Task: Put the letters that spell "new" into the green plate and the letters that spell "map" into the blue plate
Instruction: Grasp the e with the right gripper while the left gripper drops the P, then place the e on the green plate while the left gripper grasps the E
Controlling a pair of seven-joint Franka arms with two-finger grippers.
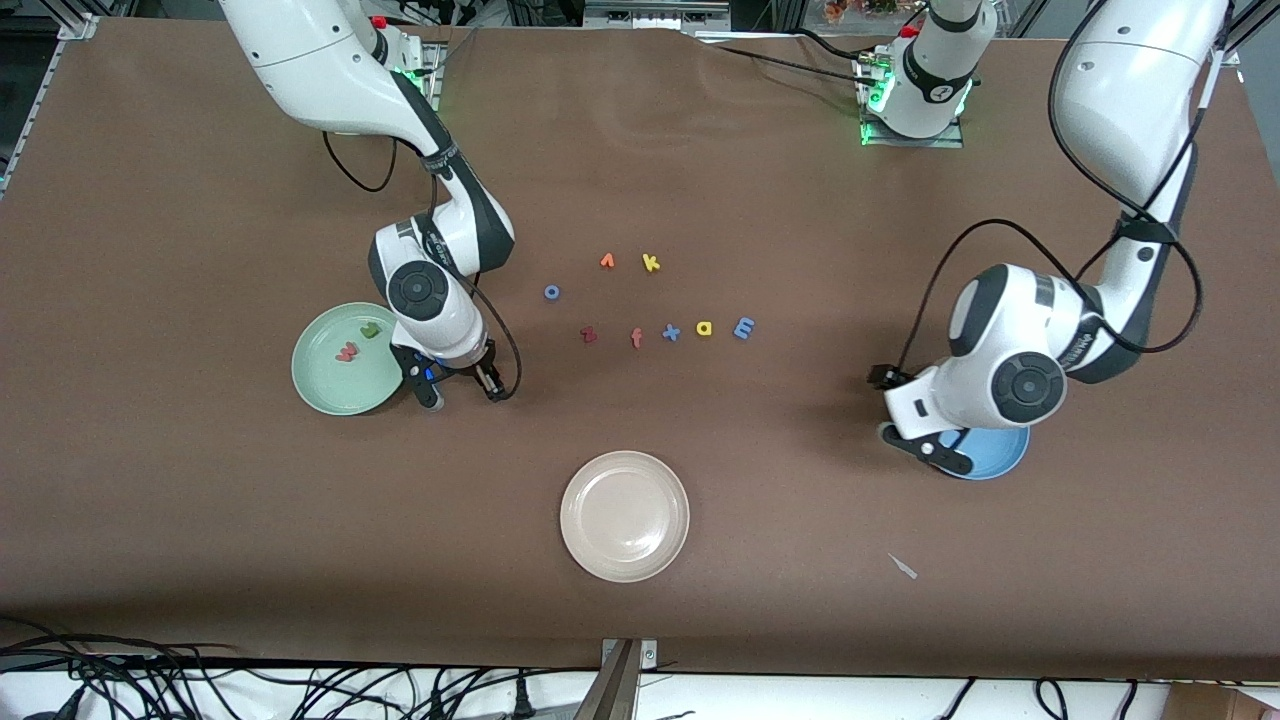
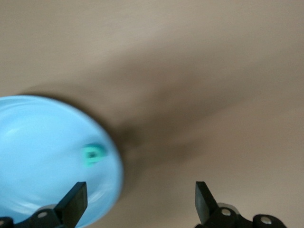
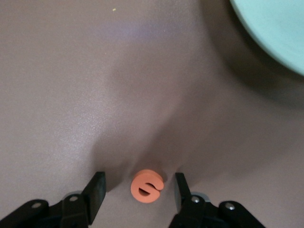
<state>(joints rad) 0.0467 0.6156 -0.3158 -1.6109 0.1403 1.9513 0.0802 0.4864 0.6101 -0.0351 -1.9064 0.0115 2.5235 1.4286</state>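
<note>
The green plate [image 1: 330,385] lies toward the right arm's end, with the reddish-pink w [image 1: 346,351] and green n [image 1: 369,329] in it. Beside that plate my right gripper [image 1: 458,385] is down at the table, open. In the right wrist view the orange e [image 3: 147,186] lies flat between its fingers [image 3: 97,190], with a gap on each side. The left gripper [image 1: 940,455] hangs open over the rim of the blue plate [image 1: 1000,455]. The teal p [image 2: 93,154] lies in that blue plate [image 2: 42,142]. The blue m [image 1: 744,327] and yellow a [image 1: 704,328] sit mid-table.
In the row with the m and a lie a blue x [image 1: 671,332], salmon f [image 1: 636,338] and dark red z [image 1: 589,334]. Farther from the camera are a blue o [image 1: 551,292], an orange letter [image 1: 607,261] and yellow k [image 1: 651,263]. A beige plate [image 1: 625,555] sits nearest the camera.
</note>
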